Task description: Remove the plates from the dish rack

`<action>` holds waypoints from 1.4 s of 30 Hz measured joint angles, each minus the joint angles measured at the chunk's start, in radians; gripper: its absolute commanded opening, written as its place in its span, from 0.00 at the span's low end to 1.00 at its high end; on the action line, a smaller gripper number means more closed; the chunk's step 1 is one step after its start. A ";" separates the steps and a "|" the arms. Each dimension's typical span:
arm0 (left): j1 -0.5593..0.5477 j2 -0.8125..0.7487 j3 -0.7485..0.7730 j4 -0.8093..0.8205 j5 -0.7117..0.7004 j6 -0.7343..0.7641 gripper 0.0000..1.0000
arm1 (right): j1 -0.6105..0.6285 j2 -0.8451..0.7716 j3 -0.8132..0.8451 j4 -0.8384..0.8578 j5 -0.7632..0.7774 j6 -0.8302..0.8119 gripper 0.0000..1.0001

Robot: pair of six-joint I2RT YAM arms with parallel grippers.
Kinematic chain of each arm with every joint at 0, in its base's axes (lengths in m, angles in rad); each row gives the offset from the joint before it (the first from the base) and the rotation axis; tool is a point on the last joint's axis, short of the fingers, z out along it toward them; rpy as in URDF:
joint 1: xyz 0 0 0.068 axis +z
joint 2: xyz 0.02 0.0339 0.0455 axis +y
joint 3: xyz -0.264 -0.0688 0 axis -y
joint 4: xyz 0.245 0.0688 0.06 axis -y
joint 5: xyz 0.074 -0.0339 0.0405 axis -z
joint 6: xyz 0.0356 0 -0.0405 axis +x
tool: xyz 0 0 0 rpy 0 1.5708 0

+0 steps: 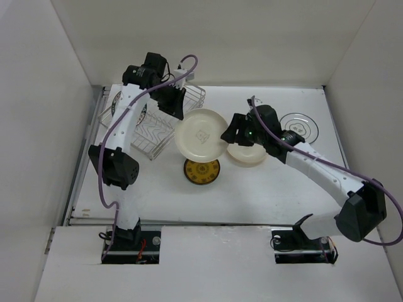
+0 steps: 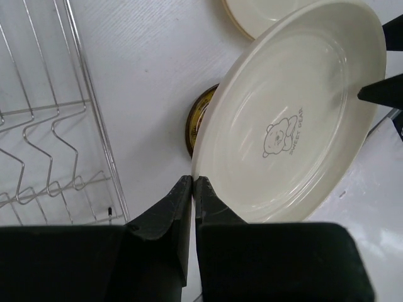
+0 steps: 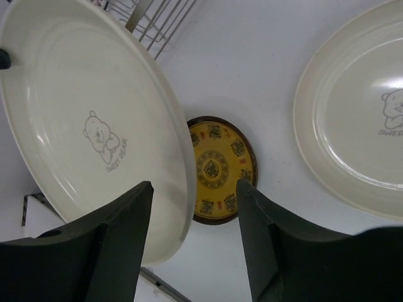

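Two cream plates [image 1: 200, 137] [image 1: 247, 156] – one dark gold-centred plate [image 1: 201, 172] – two patterned white plates [image 1: 300, 129] [image 1: 117, 100]; one wire rack [image 1: 194, 95].

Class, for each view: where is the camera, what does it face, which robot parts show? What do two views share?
Top external: overhead, behind, looking down; left arm and right arm show.
Left wrist: facing the cream plate and dish rack; left gripper pinching the rim.
Right wrist: facing the table; right gripper shows, open.
Wrist views share cream plate, dark gold plate.

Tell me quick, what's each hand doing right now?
Left hand: closed on the rim of the cream plate.
Right hand: open, gripping nothing.
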 measured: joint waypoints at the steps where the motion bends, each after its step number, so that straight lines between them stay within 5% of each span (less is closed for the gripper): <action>1: -0.005 0.002 0.000 -0.003 0.002 0.000 0.00 | 0.003 0.000 0.000 0.003 -0.005 0.000 0.56; 7: -0.029 0.003 0.000 -0.022 0.030 0.000 0.00 | 0.004 0.014 0.000 0.040 -0.029 0.009 0.33; 11: -0.027 0.003 0.000 -0.035 0.029 0.014 0.00 | 0.003 0.027 0.000 0.051 -0.043 0.020 0.02; 13: -0.018 0.005 0.000 -0.026 0.021 0.019 0.01 | 0.008 0.026 0.000 0.053 -0.058 0.028 0.00; 14: -0.016 0.005 0.000 -0.031 0.017 0.019 0.10 | 0.012 0.026 0.000 0.051 -0.056 0.033 0.00; 15: -0.016 0.005 0.000 -0.032 0.013 0.018 0.40 | 0.014 0.026 0.000 0.050 -0.054 0.039 0.00; 17: -0.021 0.005 0.000 -0.031 -0.006 0.011 0.75 | 0.016 0.021 0.000 0.036 -0.016 0.048 0.00; 20: -0.027 0.005 0.000 -0.027 -0.064 -0.016 1.00 | 0.009 0.006 -0.002 -0.013 0.061 0.073 0.00; 32: 0.050 -0.076 -0.056 0.079 -0.312 -0.093 1.00 | -0.250 -0.125 -0.030 -0.149 0.271 0.209 0.00; 42: 0.139 -0.163 -0.129 0.113 -0.386 -0.082 1.00 | -0.351 0.002 -0.090 -0.153 0.273 0.275 0.00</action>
